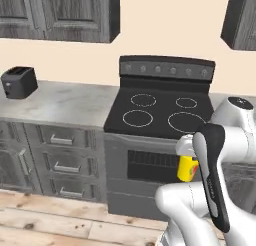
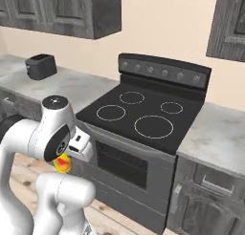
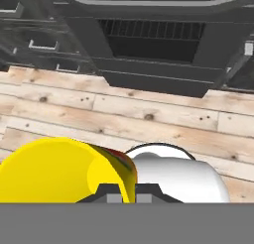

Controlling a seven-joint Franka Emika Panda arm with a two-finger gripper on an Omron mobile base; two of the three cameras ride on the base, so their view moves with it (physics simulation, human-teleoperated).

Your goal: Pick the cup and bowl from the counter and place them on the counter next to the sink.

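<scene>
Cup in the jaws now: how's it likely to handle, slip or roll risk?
The cup looks rigid and probably light, being small. Its smooth glossy wall may slip in the shut jaws. Round and handleless, it would likely roll if dropped on the wooden floor.

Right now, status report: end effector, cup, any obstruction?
End effector shut on cup. Cup carried low, ahead of stove. Nothing seen blocking.

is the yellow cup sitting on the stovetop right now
No, the yellow cup hangs in the air in front of the oven door, gripped by the gripper, below the stovetop.

cup (image 1: 187,169) held before stove (image 1: 159,110), toaster (image 1: 19,82) left
</scene>
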